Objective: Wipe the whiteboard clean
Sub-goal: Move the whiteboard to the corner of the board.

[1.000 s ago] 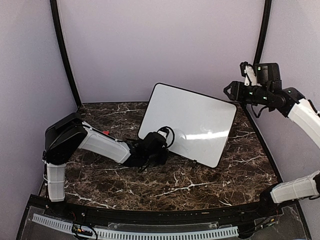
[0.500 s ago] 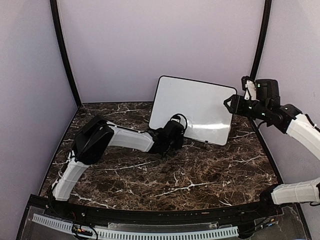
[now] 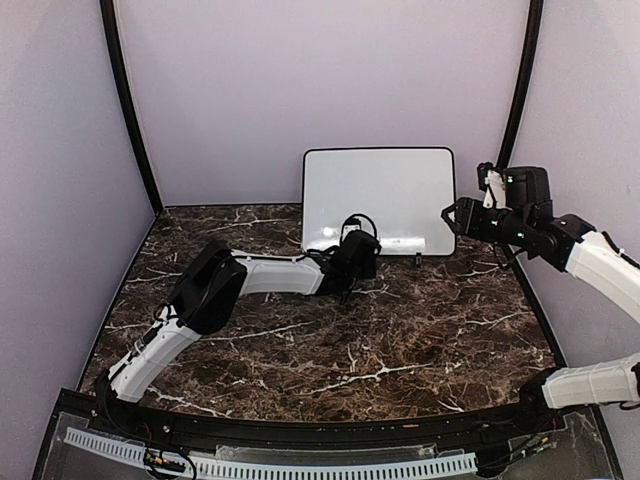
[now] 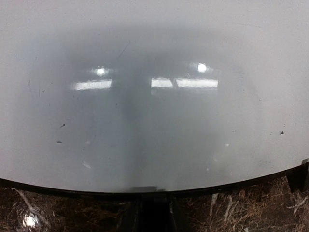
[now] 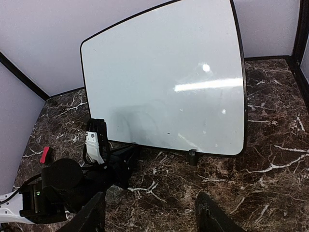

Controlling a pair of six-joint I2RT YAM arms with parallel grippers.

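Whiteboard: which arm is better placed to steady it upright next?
Probably left. The left gripper sits against the whiteboard at its bottom edge, while the right gripper hangs open beside the right edge, apparently not touching.

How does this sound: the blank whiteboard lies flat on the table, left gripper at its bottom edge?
Wrong on one count: the whiteboard stands upright on its feet, not flat, as the top external view shows. It is blank, with the left gripper at its bottom edge.
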